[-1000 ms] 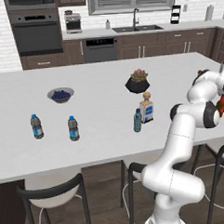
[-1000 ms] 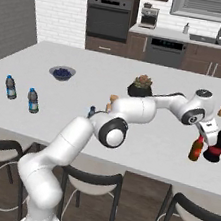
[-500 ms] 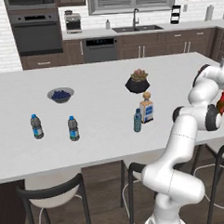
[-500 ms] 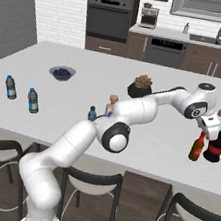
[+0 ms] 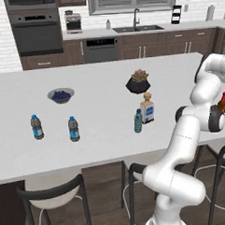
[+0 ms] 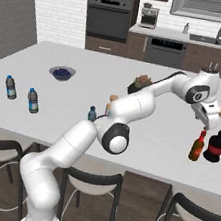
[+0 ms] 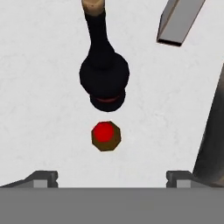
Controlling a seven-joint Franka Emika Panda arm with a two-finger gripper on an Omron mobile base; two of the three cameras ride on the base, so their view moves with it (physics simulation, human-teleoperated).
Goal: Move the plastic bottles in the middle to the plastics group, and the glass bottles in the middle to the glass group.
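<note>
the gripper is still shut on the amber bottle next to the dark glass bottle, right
Not quite: the gripper is open and above the amber bottle, which stands free on the counter beside the dark glass bottle. The hand view shows both fingertips spread wide of its red cap.

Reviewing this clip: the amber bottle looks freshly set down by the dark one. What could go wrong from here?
1. The open hand hangs just above the amber bottle; a sideways pull-away might tip it.
2. It stands close beside the dark bottle, so one falling could knock the other.
3. Both stand near the counter's front edge.
</note>
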